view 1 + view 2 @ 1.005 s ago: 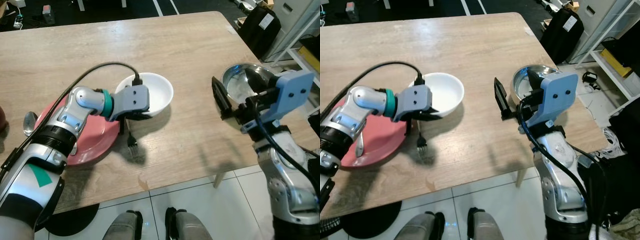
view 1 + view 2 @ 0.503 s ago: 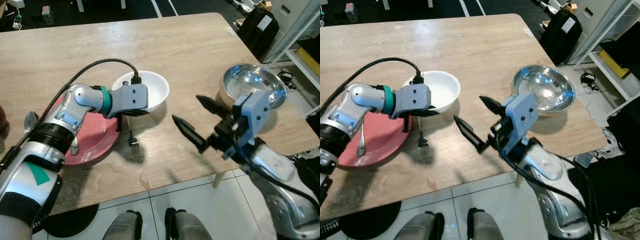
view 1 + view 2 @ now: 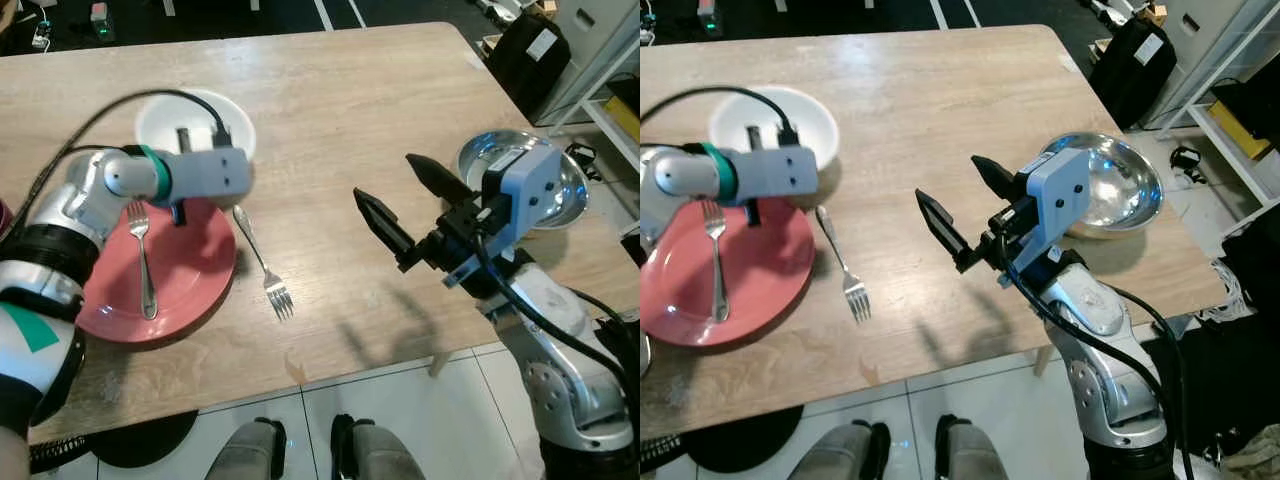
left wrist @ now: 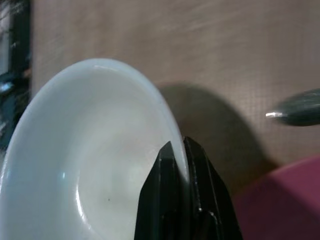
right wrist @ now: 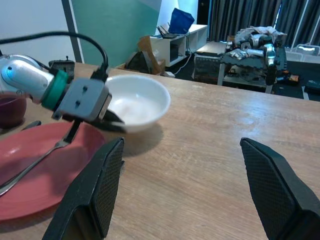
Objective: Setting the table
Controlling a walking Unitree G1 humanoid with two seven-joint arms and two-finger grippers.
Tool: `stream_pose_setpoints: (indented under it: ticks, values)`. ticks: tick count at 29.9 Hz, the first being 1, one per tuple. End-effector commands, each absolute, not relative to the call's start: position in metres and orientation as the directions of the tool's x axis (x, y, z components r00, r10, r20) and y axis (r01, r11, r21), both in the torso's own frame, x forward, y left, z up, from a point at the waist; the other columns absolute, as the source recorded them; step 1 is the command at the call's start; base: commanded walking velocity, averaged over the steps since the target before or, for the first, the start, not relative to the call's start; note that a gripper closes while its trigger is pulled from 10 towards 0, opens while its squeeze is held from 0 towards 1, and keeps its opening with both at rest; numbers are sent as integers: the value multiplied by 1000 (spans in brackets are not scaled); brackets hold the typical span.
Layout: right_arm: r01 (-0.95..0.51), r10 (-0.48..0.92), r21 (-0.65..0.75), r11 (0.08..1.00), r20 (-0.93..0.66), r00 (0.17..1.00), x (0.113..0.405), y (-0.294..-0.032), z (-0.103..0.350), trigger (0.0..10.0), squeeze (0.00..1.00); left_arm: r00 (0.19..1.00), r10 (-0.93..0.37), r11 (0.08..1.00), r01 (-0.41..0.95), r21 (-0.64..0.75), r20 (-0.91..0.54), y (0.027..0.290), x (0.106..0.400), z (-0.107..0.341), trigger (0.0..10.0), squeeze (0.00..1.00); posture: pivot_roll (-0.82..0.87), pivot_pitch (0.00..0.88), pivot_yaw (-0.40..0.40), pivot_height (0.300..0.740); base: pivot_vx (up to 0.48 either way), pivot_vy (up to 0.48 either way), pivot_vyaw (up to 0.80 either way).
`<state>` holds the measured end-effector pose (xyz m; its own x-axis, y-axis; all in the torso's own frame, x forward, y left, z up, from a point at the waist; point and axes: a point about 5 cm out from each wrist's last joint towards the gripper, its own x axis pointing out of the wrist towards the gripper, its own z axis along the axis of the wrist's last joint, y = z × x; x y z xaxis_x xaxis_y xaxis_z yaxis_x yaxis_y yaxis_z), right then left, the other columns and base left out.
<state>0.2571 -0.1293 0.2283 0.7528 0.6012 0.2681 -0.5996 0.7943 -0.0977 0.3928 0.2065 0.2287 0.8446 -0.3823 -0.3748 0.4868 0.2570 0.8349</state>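
Left wrist view: left claw pinches white bowl rim.

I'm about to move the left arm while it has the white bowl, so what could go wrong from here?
1. The left gripper pinches only the white bowl's rim, so the bowl might tip or slip.
2. The bowl sits close to the pink plate carrying a fork; dragging it could knock both.
3. A second fork lies on the table beside the plate and could be swept off.
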Motion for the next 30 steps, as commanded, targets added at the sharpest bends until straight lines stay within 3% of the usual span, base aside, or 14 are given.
stream_pose_setpoints:
  ticks: [1, 4, 6, 12, 17, 25, 26, 30]
  values:
    - [-598, 600, -100, 795, 271, 753, 257, -130, 228, 10000, 0, 900, -285, 349, 417, 839, -329, 225, 395, 231, 10000, 0, 73, 86, 24, 740, 0, 0, 0]
    - [-599, 601, -99, 795, 272, 752, 256, -130, 228, 10000, 0, 926, -230, 387, 370, 845, -301, 234, 396, 231, 10000, 0, 73, 89, 21, 740, 0, 0, 0]
    - [-601, 603, -98, 793, 268, 752, 256, -130, 227, 10000, 0, 952, -142, 491, 307, 815, -273, 247, 395, 225, 10000, 0, 73, 93, 18, 740, 0, 0, 0]
    - [-602, 604, -97, 792, 266, 751, 256, -130, 227, 10000, 0, 958, -109, 522, 281, 805, -264, 251, 394, 222, 10000, 0, 73, 93, 18, 740, 0, 0, 0]
    - [-595, 599, -102, 797, 253, 760, 257, -134, 225, 10000, 0, 951, 34, 605, 224, 764, -307, 283, 383, 208, 10000, 0, 79, 102, 27, 740, 0, 0, 0]
    - [-587, 592, -101, 803, 246, 768, 256, -138, 223, 10000, 0, 936, 82, 669, 204, 715, -343, 298, 373, 196, 10000, 24, 91, 116, 23, 740, 0, 0, 0]
    - [-587, 592, -101, 803, 246, 767, 257, -138, 223, 10000, 0, 935, 87, 673, 200, 712, -345, 298, 372, 194, 10000, 1000, 92, 117, 19, 740, 0, 0, 0]
    - [-592, 597, -101, 799, 247, 764, 258, -137, 224, 10000, 0, 939, 78, 684, 194, 703, -336, 295, 372, 194, 10000, 1000, 92, 117, 17, 740, 0, 0, 0]
